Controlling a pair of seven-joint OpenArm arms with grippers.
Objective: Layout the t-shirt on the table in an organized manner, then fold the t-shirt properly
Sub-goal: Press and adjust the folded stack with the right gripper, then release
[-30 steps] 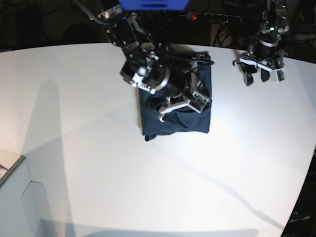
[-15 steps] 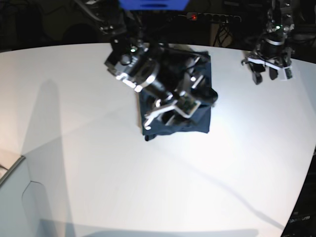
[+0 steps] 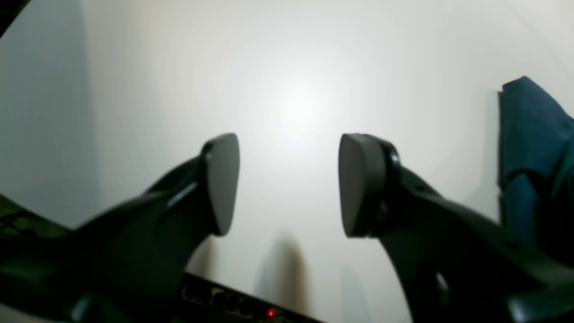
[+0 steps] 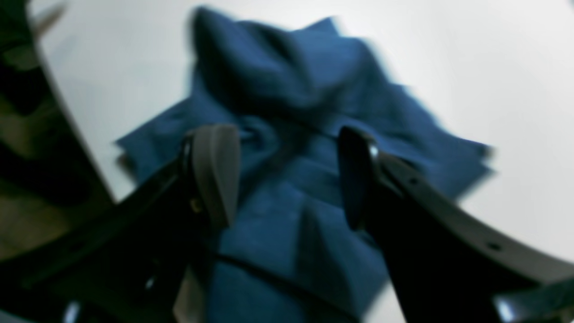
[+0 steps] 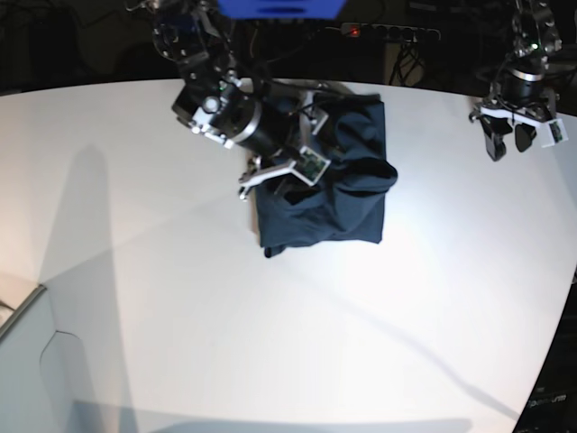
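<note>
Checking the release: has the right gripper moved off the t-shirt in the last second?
Yes. In the base view the right gripper, jaws open, has pulled back toward the t-shirt's left edge, away from its centre.

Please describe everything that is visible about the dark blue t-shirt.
The t-shirt is plain dark navy, soft cotton-like cloth. It lies folded into a rough rectangle near the far edge of the white table, with a rumpled bulge on top toward one side. The right gripper hangs open over it, holding nothing.
</note>
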